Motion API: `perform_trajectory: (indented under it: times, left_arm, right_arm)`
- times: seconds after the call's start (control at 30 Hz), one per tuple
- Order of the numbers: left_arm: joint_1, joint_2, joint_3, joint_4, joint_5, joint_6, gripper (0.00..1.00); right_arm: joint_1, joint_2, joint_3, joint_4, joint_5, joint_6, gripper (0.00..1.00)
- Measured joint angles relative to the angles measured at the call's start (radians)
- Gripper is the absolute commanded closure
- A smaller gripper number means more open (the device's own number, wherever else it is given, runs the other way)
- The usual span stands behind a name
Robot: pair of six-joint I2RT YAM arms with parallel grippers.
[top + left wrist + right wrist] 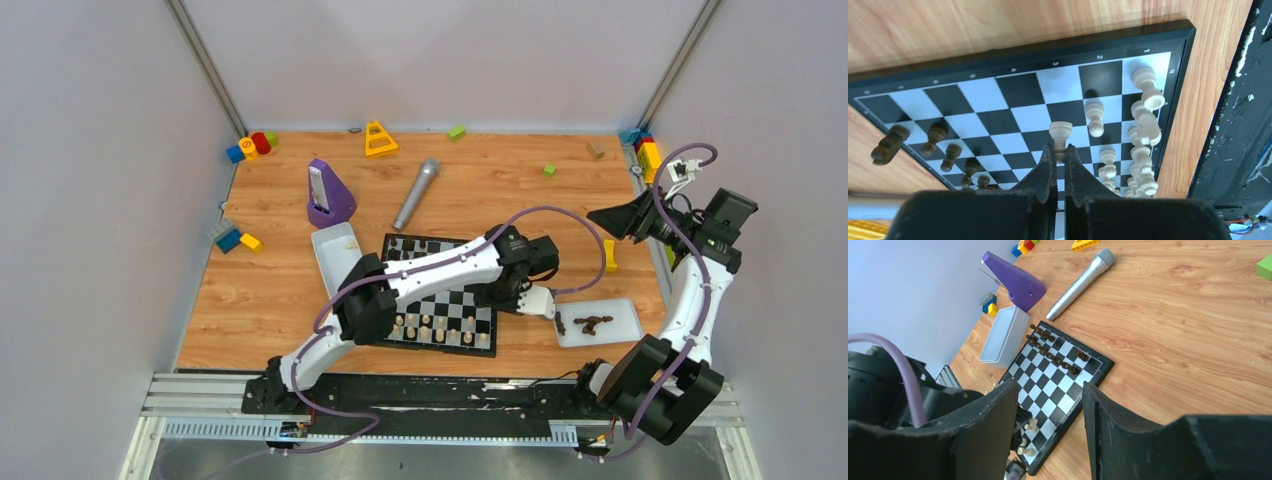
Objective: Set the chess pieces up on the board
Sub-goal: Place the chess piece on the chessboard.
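Two arms reach over a light wooden table (280, 290), and the left claw (1060, 151) is clenched on a pale wooden chess piece (1060, 131).

Beneath that claw lies the black-framed, black-and-white chessboard (1018, 100). The gripped piece stands upright over it, its base lifted clear of the squares. To the right of the claw, the other pale pieces (1144, 125) cluster along the board's edge. To its left, a row of dark brown pieces (938, 136) lines the opposite edge. The right claw (1050, 390) hangs released, jaws half open, well clear of the board. A white rectangular tray (628, 312) sits on the table near it, toward the arm bases, holding a few dark pieces (592, 322).
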Motion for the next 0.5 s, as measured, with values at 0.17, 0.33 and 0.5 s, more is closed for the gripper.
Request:
perform_trajectory:
  times: [0.17, 0.33, 0.5]
  left_arm:
    - [-0.034, 0.059, 0.032, -0.03, -0.04, -0.003, 0.97]
    - [-0.061, 0.095, 0.058, -0.048, -0.08, -0.003, 0.97]
    - [-0.084, 0.113, 0.074, -0.063, -0.114, 0.0, 0.95]
  right_arm:
    - [-0.008, -0.013, -0.003, 0.0, -0.01, 0.0, 0.49]
    - [-0.013, -0.02, -0.003, 0.0, -0.026, 0.0, 0.49]
    - [-0.015, -0.02, -0.004, 0.0, -0.037, 0.0, 0.49]
